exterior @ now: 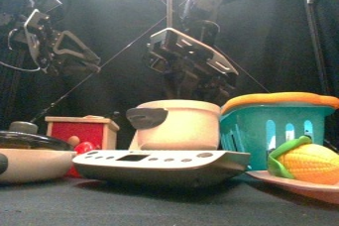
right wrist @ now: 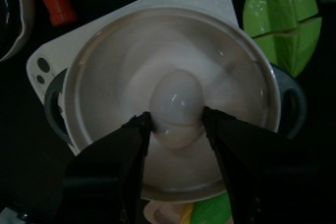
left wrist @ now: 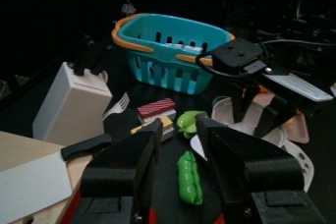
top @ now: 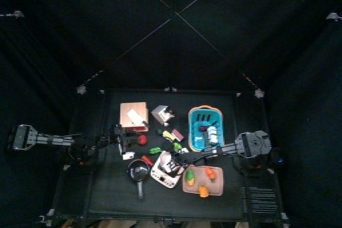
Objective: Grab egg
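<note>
right gripper [right wrist: 178, 135] is poised straight over the pot [right wrist: 92, 81], jaws apart, and there's the egg [right wrist: 179, 97], sitting in the pot's middle on the pale floor. the egg lies between the two fingertips [right wrist: 140, 128] as seen from the wrist, but whether they're down at its level yet, can't tell. the pot sits on the scale [exterior: 159, 163] at the table's front, with the teal basket [exterior: 272, 131] just beside it.

left gripper [left wrist: 174, 141] hangs over the table's left side, jaws apart, nothing in them, above a green pea pod [left wrist: 191, 179].

now the tricky bit, to my eye: an egg is smooth and rounded, so it'll squirt out if pinched off-centre. best to keep it centred between the tips, drop until they straddle its widest part, and close gently. watch the pot's rim too, the jaws have limited room inside. then lift straight up, no tilt.
</note>
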### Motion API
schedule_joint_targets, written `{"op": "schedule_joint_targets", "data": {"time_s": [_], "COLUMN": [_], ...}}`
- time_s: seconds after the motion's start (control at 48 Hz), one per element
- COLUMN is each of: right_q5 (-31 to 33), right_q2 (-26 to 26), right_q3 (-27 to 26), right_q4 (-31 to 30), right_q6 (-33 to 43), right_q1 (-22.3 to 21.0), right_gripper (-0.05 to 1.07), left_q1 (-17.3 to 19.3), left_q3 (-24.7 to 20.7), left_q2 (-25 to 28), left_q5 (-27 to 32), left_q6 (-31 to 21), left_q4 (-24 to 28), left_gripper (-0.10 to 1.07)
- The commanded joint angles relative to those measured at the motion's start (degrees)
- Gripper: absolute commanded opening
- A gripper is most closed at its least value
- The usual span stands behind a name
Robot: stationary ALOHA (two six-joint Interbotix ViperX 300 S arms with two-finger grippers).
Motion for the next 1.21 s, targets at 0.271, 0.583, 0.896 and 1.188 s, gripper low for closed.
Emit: {"op": "schedule_joint_targets", "data": {"time_s": [0.271,0.583,0.896,1.188], "right_q5": [0.26,0.26,0.70,4.04], "right_q2": [0.88,1.76,1.58,-0.53], "right_q3": [0.18,0.26,-0.09,-3.34], "right_q4": [-0.62,-0.88,-2.37,-5.62], "right_q6": [-0.09,-0.09,-0.09,-0.18], "right_q1": [-0.79,-0.88,-0.88,-0.97], "right_gripper": [0.77,0.77,0.68,0.62], "left_q1": [0.09,0.18,0.09,0.09], "left_q3": [-0.53,-0.53,-0.53,-0.53], "left_q2": [0.09,0.09,0.09,0.09], "left_q5": [-0.18,-0.18,-0.18,-0.18], "left_q6": [0.09,0.09,0.18,0.18], "left_q4": [0.00,0.00,0.00,0.09], "left_gripper": [0.75,0.75,0.75,0.75]}}
